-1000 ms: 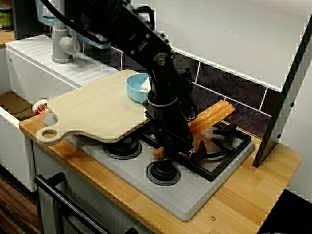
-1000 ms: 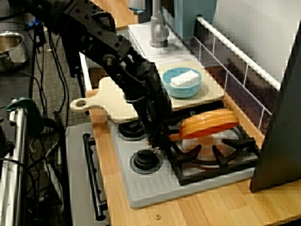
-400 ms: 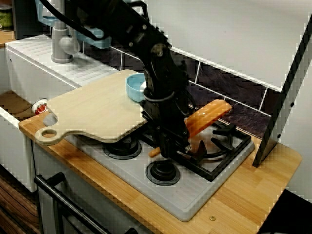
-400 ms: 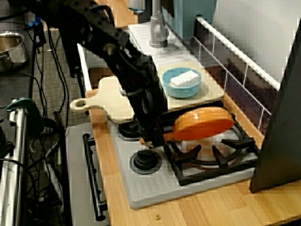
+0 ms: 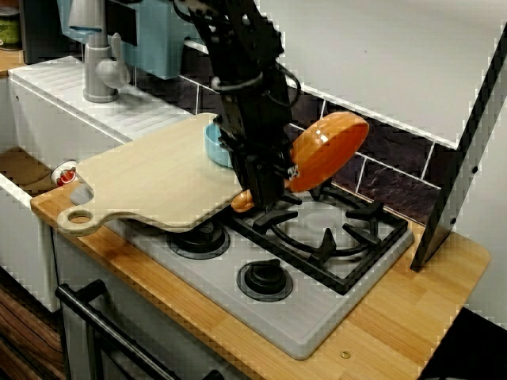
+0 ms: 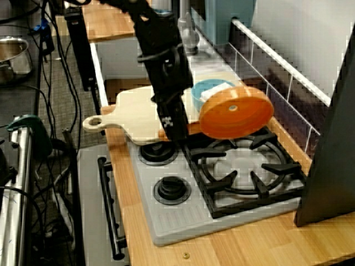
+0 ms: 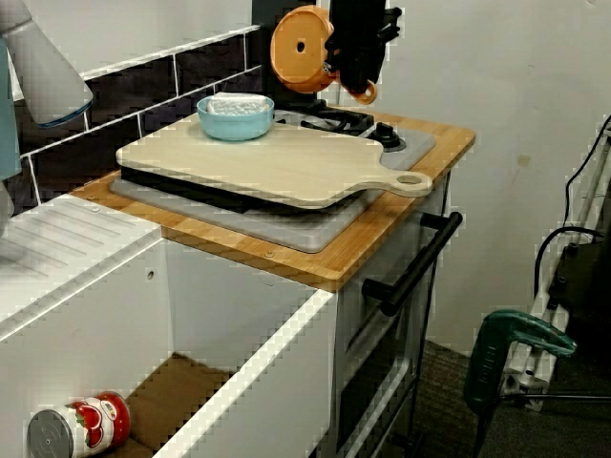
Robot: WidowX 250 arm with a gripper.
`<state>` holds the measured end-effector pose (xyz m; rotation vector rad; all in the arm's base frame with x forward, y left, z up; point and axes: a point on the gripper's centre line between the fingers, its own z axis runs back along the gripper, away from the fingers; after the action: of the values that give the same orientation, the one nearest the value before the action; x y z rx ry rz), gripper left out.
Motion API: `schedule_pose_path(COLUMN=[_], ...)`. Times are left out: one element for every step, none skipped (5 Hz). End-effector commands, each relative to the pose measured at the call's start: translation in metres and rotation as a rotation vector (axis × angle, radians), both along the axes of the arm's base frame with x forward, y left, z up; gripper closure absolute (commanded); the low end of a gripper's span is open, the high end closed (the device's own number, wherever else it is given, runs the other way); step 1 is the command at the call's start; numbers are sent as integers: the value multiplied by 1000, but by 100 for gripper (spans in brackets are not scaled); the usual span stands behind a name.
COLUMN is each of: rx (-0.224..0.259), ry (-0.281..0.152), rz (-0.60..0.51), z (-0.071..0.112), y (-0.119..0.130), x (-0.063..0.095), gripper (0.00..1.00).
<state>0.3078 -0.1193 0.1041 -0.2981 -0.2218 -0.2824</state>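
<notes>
The claw [image 5: 255,192] is clamped on the stubby handle of the small round orange frying pan [image 5: 326,150]. The pan hangs in the air just beside the claw, tipped steeply on edge and clear of everything below. It looks light and rigid, with a smooth and probably slippery finish, so the handle seems the sound place to hold it. Gripped that far from its bowl, it may twist between the jaws. Right under the claw lies the black burner grate [image 5: 325,231] on the grey stove top [image 5: 313,317]. On the claw's other side, the pale wooden cutting board with a holed handle [image 5: 150,178] overlaps the stove. It carries a light blue bowl [image 5: 214,144] close by the claw. Farther out, the wooden counter [image 5: 412,305] borders the stove.
</notes>
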Motion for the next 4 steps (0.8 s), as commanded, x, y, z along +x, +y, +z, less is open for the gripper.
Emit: schedule_pose_path(rx=[-228,-334,-418,-463], ry=[36,117,178,226], rz=[-154,-256,-330,-363], z=[38,34,26,19], y=[11,15,21,26], x=[15,20,27,33], gripper=[100,100,100,100])
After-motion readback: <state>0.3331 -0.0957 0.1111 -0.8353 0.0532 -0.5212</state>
